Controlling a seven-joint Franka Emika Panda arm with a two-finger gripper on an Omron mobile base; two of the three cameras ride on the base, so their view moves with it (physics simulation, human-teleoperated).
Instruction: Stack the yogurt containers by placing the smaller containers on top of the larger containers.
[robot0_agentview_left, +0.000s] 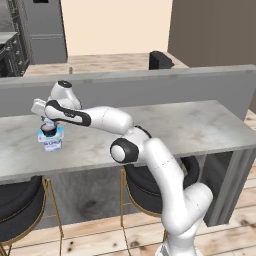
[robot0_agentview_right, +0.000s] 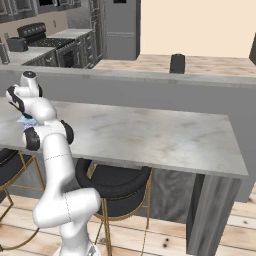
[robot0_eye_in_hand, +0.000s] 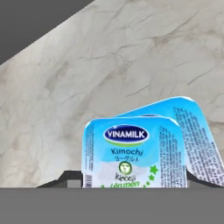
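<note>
My gripper (robot0_agentview_left: 50, 125) hangs over the left end of the counter (robot0_agentview_left: 200, 125), near its front edge, right above the yogurt packs. Below my hand in the left base view stands the pale-blue-and-white tub (robot0_agentview_left: 51, 141), and something small and dark sits on top of it, which I take for the dark round cup (robot0_agentview_left: 49, 129), though it is too small there to be sure. In the hand view a pale-blue lidded pack (robot0_eye_in_hand: 131, 153) with dark blue lettering lies close under me, askew over another blue lid (robot0_eye_in_hand: 197, 131) that peeks out behind and to the right; I judge this to be a smaller pack over the larger container but not lined up with it, though I cannot tell whether it rests there or hangs in my grasp. My jaws stand part open, about the width of a small pack, and whether they are clamped on it I cannot tell. Further right the counter runs bare to its far corner, with dark stools (robot0_agentview_left: 20, 210) below the front edge. So I reckon the stacking is well along, with at least one small pack on the tub and the release left to do.
</note>
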